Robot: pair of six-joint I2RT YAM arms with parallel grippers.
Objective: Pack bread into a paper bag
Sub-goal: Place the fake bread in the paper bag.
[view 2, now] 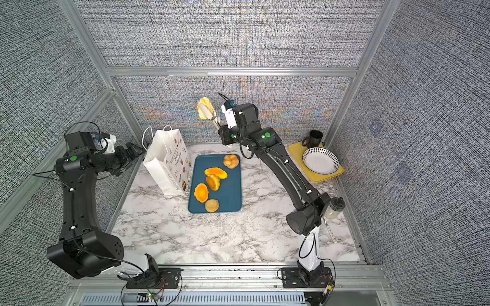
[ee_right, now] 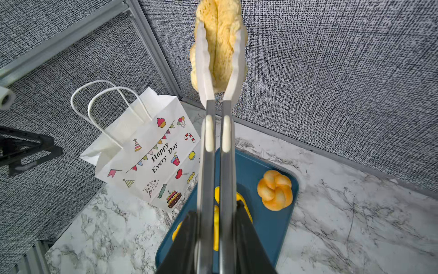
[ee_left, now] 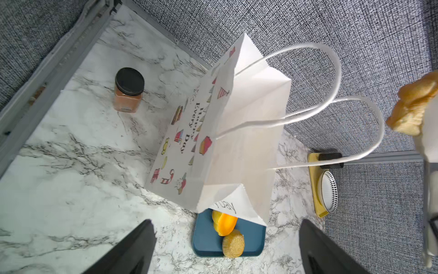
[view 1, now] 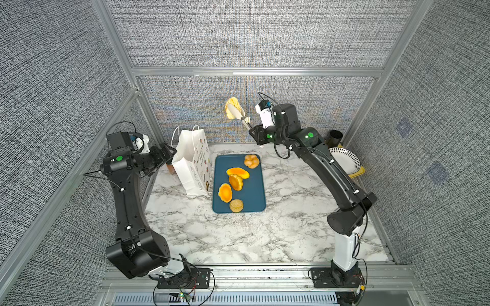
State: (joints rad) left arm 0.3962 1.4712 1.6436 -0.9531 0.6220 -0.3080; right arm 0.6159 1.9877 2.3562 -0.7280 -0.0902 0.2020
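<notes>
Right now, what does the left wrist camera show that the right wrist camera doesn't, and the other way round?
Only the left wrist view shows a jar with a black lid, a sesame bun and a plate. Only the right wrist view shows a knotted roll lying on the tray. Both show the paper bag, the blue tray, and the pale bun pinched in tongs.

Top views overhead; close wrist views apparently share paper bag [ee_left: 248, 142].
</notes>
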